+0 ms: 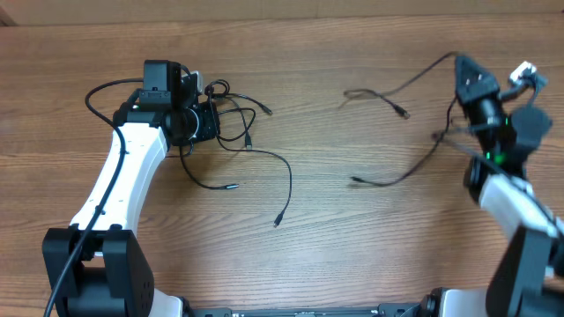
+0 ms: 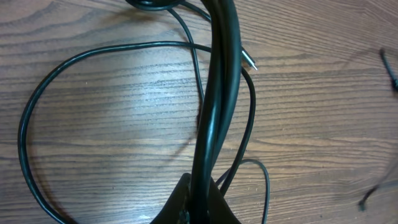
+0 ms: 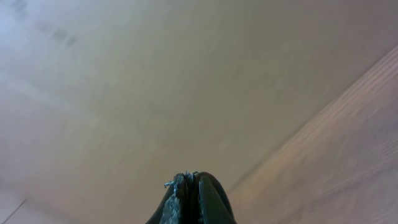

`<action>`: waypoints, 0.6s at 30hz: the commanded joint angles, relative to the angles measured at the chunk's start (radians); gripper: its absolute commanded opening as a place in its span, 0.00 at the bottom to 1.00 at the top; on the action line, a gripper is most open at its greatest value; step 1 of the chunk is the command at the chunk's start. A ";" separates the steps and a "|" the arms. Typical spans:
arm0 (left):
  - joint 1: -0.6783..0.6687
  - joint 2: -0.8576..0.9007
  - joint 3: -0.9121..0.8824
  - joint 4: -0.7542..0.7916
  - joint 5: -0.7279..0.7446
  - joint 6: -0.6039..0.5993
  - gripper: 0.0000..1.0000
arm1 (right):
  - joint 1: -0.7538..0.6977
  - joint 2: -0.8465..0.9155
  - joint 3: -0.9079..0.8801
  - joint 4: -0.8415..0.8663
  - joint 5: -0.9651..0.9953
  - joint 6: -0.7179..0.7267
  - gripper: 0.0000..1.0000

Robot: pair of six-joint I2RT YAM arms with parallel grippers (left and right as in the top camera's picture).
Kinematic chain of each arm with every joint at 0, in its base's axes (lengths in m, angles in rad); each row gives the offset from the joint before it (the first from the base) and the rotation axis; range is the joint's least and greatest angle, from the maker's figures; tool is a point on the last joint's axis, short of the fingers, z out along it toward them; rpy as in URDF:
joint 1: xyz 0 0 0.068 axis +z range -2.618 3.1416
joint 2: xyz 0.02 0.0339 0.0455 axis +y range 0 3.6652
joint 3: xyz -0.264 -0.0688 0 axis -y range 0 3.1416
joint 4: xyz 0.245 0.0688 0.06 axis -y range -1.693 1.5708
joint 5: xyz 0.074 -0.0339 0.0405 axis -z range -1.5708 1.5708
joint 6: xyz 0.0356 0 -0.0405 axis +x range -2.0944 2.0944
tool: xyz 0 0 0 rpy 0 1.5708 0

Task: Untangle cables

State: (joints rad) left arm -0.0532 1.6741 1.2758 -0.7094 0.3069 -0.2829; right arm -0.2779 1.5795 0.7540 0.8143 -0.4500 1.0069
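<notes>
Near edge: left arm base [image 1: 97, 273] and right arm base [image 1: 529, 273], with bare wooden table [image 1: 335, 255] between them

Cables [image 1: 231, 123]: thin black cords. The main tangle lies left of centre under the left gripper [image 2: 191, 190], and one strand trails nearward to a plug [image 1: 277, 222]. Two cord ends hang from the right gripper, right of centre, well apart from the tangle, with open wood between

Left gripper: fingers pressed together. A thick black cord [image 2: 217, 93] rises from the tips across the lens; cannot tell if it is clamped

Right gripper [image 3: 186, 179]: raised near the right edge, jaws closed tight. One cord hangs from its tip

Far: table edge with a pale strip beyond
</notes>
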 commanded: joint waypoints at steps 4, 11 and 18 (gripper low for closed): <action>-0.009 0.005 0.004 0.000 0.005 -0.002 0.04 | -0.010 0.248 0.261 0.011 0.330 0.006 0.04; -0.009 0.005 0.004 -0.036 0.005 -0.001 0.04 | -0.129 0.280 0.283 -0.015 0.623 0.007 0.04; -0.009 0.005 0.004 -0.043 0.048 0.079 0.04 | -0.349 0.282 0.283 -0.062 0.642 0.007 0.04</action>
State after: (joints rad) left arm -0.0532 1.6741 1.2758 -0.7483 0.3080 -0.2779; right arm -0.5663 1.8584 1.0115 0.7593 0.1394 1.0168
